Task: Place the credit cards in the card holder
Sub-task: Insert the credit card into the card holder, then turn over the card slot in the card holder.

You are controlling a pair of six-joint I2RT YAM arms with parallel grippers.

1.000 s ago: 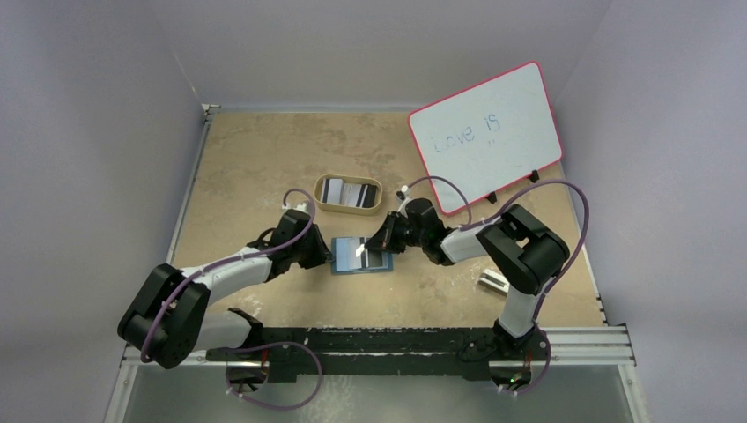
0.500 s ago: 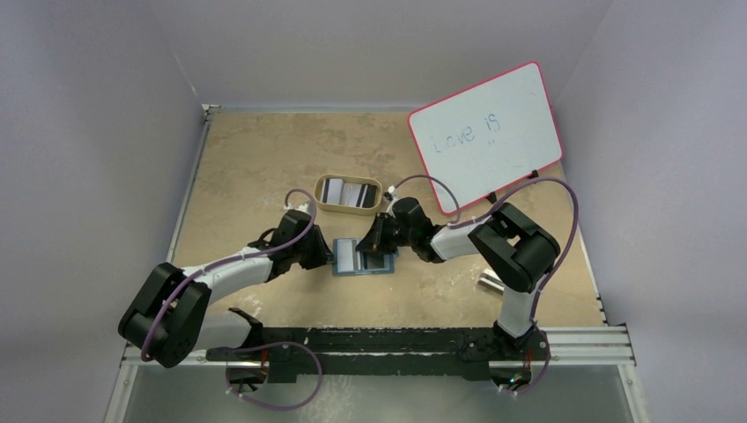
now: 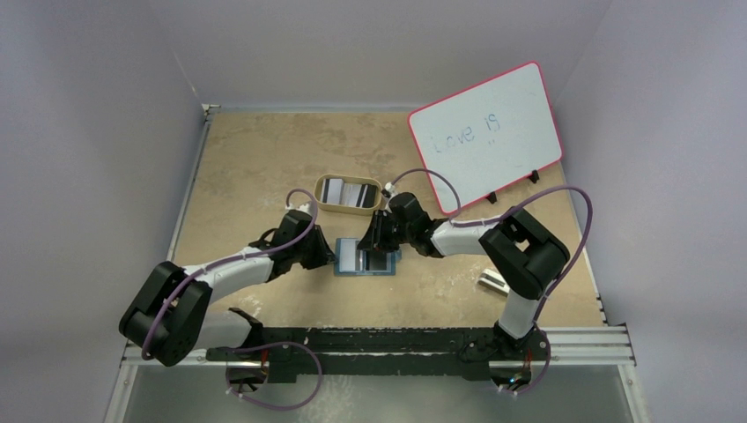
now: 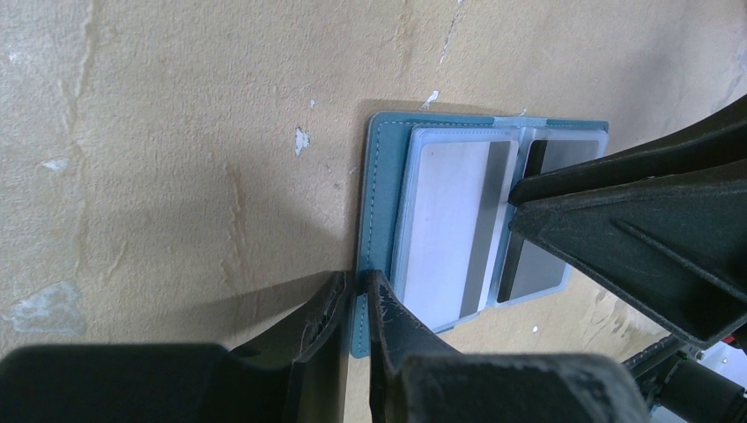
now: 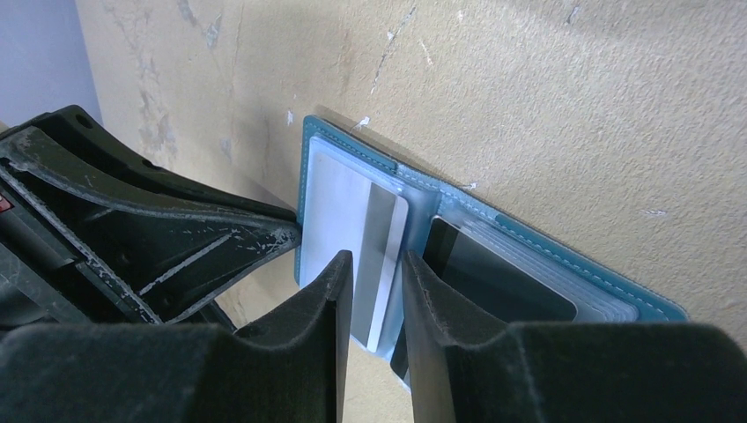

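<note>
Seen from my remote station, the teal card holder (image 4: 380, 194) lies opened flat on the tan surface (image 3: 255, 159), about midway between the two arms. The left pincer (image 4: 357, 289) is clamped on the holder's outer edge, one finger on each side of the stitched teal border at the corner nearest that arm.

Two of the credit cards sit in the holder's clear sleeves. A pale card (image 5: 339, 198) with a grey stripe is in the half nearer the left arm. A dark card (image 5: 493, 282) is in the other half.

The right pincer (image 5: 377, 269) hangs over the holder's middle, close to the fold. Its fingers stand a narrow gap apart and grip nothing. Through that gap I can see the striped edge of the pale card. I cannot tell whether the fingertips touch the sleeve or hover just above it. In the overhead view the two pincers face each other across the holder, the right one covering only the back part of the dark card's half.

Behind the holder, well apart from it, a tan oval tray (image 3: 349, 211) carries more cards (image 3: 348, 191), striped dark and pale. A red-framed whiteboard (image 3: 486, 132) with faint handwriting stands propped at the far right of the surface. A small white block (image 3: 491, 280) lies near the right arm's elbow.
</note>
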